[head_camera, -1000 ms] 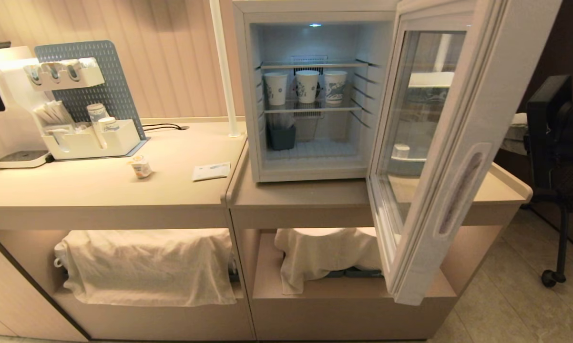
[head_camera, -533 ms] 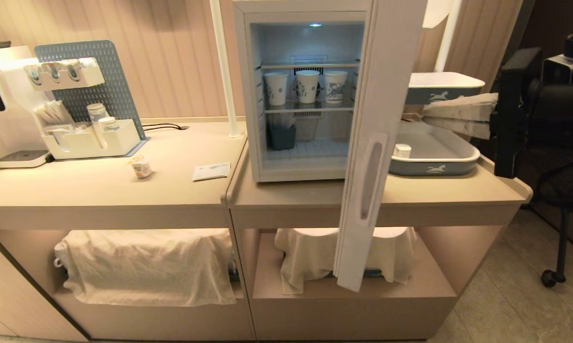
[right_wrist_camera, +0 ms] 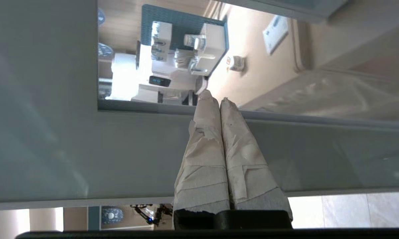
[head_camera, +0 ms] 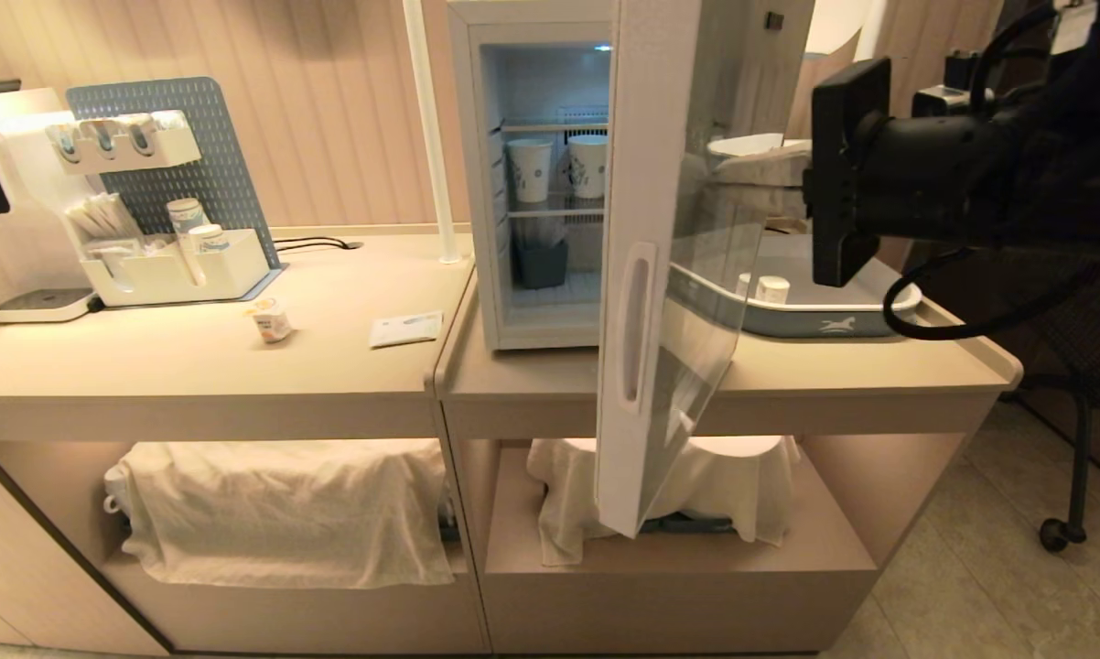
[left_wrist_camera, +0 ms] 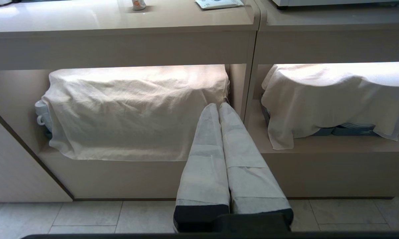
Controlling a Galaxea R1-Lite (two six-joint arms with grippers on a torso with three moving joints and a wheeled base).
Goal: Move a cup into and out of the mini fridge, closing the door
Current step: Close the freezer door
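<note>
Cup [head_camera: 271, 321] stands upright on the left surface [head_camera: 193, 357], well apart from the mini fridge [head_camera: 532, 183], between a white organiser tray [head_camera: 175, 270] and a small paper packet [head_camera: 406, 329]. Same cup shows at the edge of the left wrist view [left_wrist_camera: 138, 4] and, seen through the door glass, in the right wrist view [right_wrist_camera: 236, 63].

Fridge sits on the right surface [head_camera: 879, 366], interior lit; two paper cups [head_camera: 559, 167] visible on the wire shelf, a dark bin [head_camera: 541, 263] below them.

Door [head_camera: 637, 275] partly open, seen nearly edge-on, handle recess facing the camera, glass angled to the right.

Right gripper [right_wrist_camera: 212, 99]: fingers pressed together, holding nothing, tips against the door's outer face at the frame beside the window. Right arm [head_camera: 916, 174] reaches in from the right behind the door.

Left gripper [left_wrist_camera: 218, 105]: narrow, fingers together, empty, low in front of the cloth-covered lower shelf [left_wrist_camera: 136, 113].

Grey tray [head_camera: 834, 316] with a small white container [head_camera: 772, 289] right of the fridge.
</note>
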